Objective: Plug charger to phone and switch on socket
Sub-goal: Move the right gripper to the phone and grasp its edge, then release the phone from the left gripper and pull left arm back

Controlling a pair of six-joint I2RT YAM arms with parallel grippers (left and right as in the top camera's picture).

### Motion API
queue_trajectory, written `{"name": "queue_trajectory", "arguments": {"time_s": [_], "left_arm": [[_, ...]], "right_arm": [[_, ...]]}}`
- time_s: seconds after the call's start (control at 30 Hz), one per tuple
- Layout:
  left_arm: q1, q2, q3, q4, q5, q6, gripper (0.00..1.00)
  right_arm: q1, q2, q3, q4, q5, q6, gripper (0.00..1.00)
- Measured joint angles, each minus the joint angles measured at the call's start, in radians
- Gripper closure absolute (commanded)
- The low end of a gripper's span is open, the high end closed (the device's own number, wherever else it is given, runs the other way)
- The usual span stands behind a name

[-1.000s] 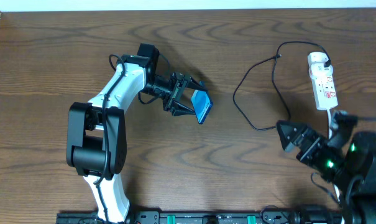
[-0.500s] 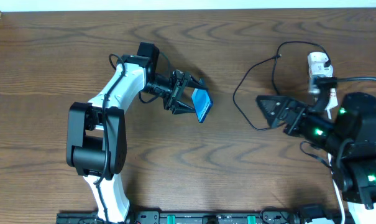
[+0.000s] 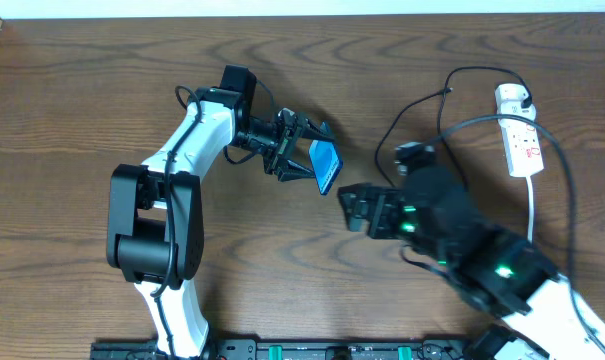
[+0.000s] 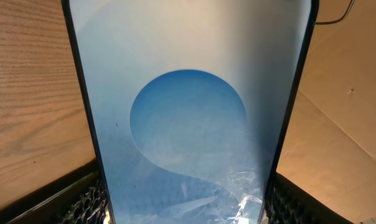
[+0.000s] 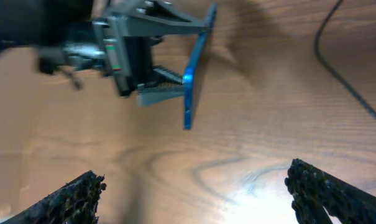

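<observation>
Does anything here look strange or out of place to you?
The phone is not lying flat: the left gripper holds it up on edge. The charger cable sprawls loose on the wood, not plugged into it, and the right gripper nearby is open and empty.

The phone (image 4: 188, 124) runs past the left wrist view's edges; the charger (image 3: 378, 152) is in plain view in the white power strip.

The left arm (image 3: 187, 150) is white with black joints. The white and black right arm (image 3: 462, 245) carries green lights (image 3: 502, 270) behind the right hand (image 3: 350, 208).
</observation>
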Motion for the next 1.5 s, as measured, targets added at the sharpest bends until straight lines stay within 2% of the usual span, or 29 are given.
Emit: {"name": "queue_trajectory", "arguments": {"time_s": [0.13,0.23,0.27,0.47,0.6,0.73,0.93,1.2,1.5], "left_arm": [[0.000,0.000,0.000,0.000,0.000,0.000,0.40],[0.000,0.000,0.000,0.000,0.000,0.000,0.40],[0.000,0.000,0.000,0.000,0.000,0.000,0.40],[0.000,0.000,0.000,0.000,0.000,0.000,0.40],[0.000,0.000,0.000,0.000,0.000,-0.001,0.40],[0.000,0.000,0.000,0.000,0.000,-0.016,0.40],[0.000,0.000,0.000,0.000,0.000,-0.023,0.40],[0.000,0.000,0.000,0.000,0.000,-0.026,0.40],[0.000,0.000,0.000,0.000,0.000,-0.026,0.40]], "right_arm": [[0.069,0.113,0.000,0.089,0.122,0.025,0.12],[0.077,0.195,0.000,0.170,0.168,0.037,0.28],[0.077,0.217,0.000,0.192,0.176,0.037,0.31],[0.077,0.347,0.000,0.323,0.205,0.058,0.41],[0.077,0.404,0.000,0.336,0.211,0.081,0.46],[0.077,0.435,0.000,0.338,0.214,0.118,0.51],[0.077,0.455,0.000,0.346,0.217,0.151,0.65],[0.077,0.455,0.000,0.376,0.243,0.156,0.72],[0.077,0.455,0.000,0.388,0.265,0.159,0.89]]}}
